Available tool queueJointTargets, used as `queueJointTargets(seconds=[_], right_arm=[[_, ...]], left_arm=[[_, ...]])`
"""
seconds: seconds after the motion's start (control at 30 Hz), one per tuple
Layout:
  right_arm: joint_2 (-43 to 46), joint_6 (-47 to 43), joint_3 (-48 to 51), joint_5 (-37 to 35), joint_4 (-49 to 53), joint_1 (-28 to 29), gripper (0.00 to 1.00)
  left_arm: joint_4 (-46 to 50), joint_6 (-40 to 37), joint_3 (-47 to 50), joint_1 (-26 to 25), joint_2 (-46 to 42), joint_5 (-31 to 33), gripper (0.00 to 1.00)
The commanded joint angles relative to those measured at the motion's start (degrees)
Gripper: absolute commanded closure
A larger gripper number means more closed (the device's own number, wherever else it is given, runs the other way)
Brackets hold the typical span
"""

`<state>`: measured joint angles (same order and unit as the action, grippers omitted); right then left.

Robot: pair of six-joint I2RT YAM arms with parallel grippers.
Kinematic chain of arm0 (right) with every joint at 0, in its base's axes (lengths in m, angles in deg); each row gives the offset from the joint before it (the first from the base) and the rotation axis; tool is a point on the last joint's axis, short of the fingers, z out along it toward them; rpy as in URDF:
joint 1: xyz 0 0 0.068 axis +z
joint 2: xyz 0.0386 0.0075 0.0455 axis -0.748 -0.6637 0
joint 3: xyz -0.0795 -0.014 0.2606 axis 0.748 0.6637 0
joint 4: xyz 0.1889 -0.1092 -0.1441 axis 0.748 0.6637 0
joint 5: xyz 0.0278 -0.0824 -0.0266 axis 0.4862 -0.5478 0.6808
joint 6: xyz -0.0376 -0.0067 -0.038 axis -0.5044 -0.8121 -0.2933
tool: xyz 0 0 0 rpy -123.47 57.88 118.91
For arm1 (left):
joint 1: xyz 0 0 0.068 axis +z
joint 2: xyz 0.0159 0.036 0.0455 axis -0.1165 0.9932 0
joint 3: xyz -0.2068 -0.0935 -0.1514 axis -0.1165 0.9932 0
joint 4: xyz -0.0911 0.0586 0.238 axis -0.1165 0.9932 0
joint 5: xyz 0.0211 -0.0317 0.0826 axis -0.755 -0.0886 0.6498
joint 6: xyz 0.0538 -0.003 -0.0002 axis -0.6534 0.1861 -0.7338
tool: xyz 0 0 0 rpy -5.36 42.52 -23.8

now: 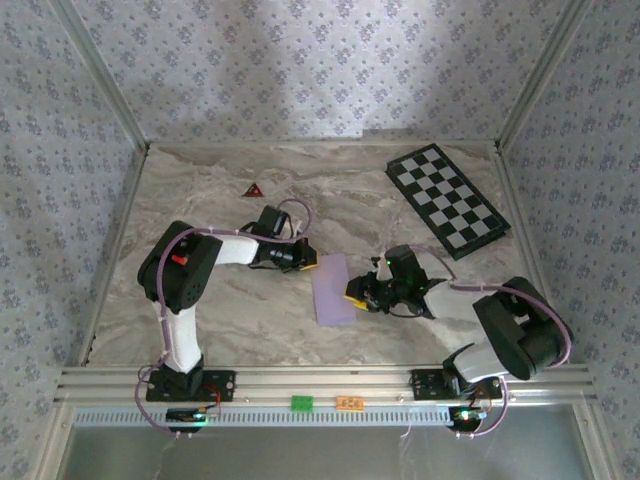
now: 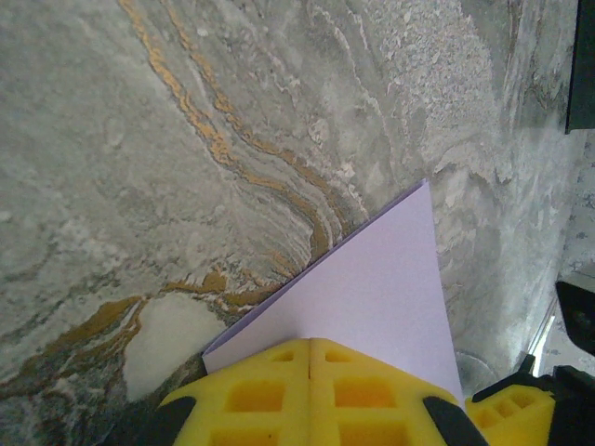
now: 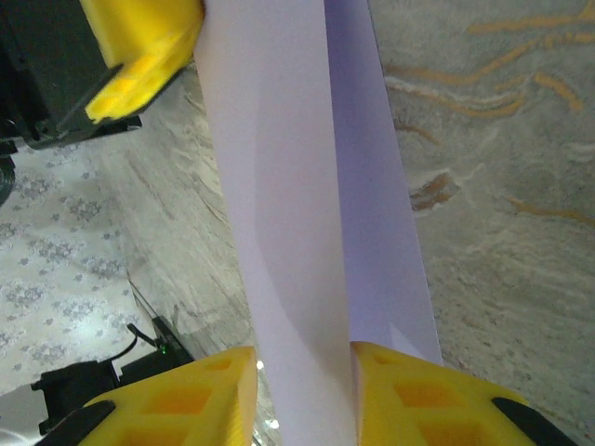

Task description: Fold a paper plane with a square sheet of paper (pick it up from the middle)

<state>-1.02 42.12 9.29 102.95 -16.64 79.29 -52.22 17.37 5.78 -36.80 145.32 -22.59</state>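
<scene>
There was the square sheet of paper (image 1: 333,288), pale lilac, folded over into a narrow strip, mid-table.

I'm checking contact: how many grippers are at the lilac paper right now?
2. The left gripper, shut, is at the paper's far-left corner; the right gripper, fingers apart, is at its right edge.

Overhead; wrist views close over paper (image 2: 372,288)
</scene>
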Motion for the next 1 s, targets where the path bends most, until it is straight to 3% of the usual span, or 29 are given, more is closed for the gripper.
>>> queueJointTargets(seconds=[0.0, 0.47, 0.67, 0.83, 0.97], right_arm=[[-1.2, -0.9, -0.9, 2.5, -2.1, -0.6, 0.66], [-5.4, -0.7, -1.1, 4.9, -5.5, -2.1, 0.88], [-5.4, -0.9, -0.4, 4.4, -5.7, -2.7, 0.91], [-6.4, -0.7, -0.7, 5.4, -7.0, -2.8, 1.0], [-7.0, -0.6, -0.8, 5.3, -6.8, -2.8, 0.96]], left_arm=[[2.3, 0.6, -0.3, -1.3, 1.5, -0.1, 0.98], [2.0, 0.9, -1.4, -2.4, 0.9, -0.6, 0.98], [3.2, 0.2, -2.0, -2.4, 0.2, -0.3, 0.96], [3.8, 0.0, -2.7, -2.4, -0.5, -0.3, 0.95], [5.5, -0.8, -3.8, -2.4, -1.1, 0.4, 0.89]])
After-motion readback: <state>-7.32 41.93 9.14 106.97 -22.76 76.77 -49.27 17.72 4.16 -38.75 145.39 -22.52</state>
